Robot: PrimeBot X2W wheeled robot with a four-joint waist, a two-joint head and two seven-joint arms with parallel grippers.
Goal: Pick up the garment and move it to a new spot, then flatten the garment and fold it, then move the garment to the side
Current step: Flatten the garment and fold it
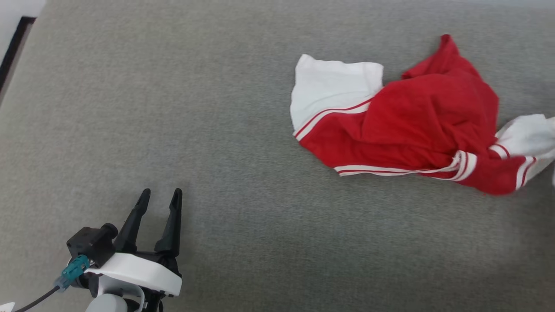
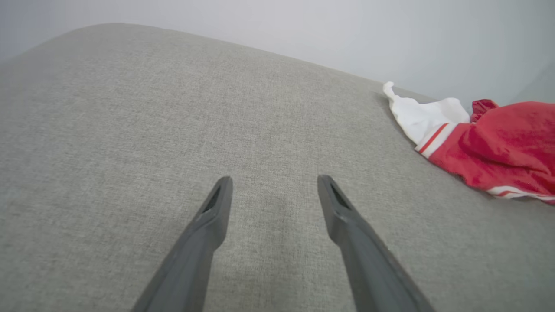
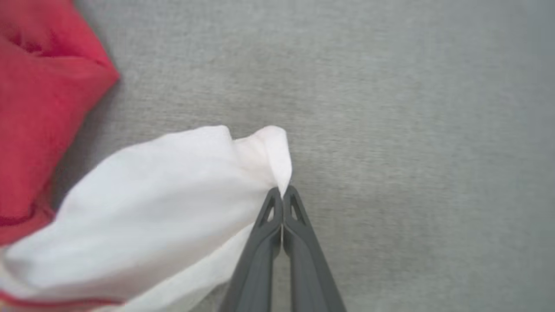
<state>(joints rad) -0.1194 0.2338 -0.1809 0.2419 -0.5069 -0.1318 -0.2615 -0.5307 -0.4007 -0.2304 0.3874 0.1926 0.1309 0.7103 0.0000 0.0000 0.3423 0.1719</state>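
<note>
A: What is the biggest thing there?
B: A grey woven surface [image 1: 195, 108], reaching from near to far. In the left wrist view a pale wall [image 2: 303, 30] stands behind its far edge.
A: And where is the garment?
B: The garment [image 1: 416, 117] lies crumpled on that surface, far and to the right. Its red body is bunched in the middle, with folds heaped up. One white sleeve [image 1: 334, 91] is spread flat at its left side, with thin red-and-white stripes where it joins the red. The other white sleeve [image 1: 529, 130] runs off to the right edge of the head view.
A: Which arm has it?
B: The right gripper [image 3: 284, 190]. In its own wrist view the two dark fingers are pressed together, tip to tip, with the edge of that right-hand sleeve pinched between them. The cloth stretches away from the tips toward the red body at the left of that view.
A: And the other arm?
B: The left gripper [image 1: 161, 191] is near and to the left, well apart from the garment, over bare surface. Its fingers stand spread wide with nothing between them. I cannot tell whether they touch the surface below.
A: Anything smaller?
B: A blue-green connector [image 1: 74, 268] with a dark cable, on the left wrist.
</note>
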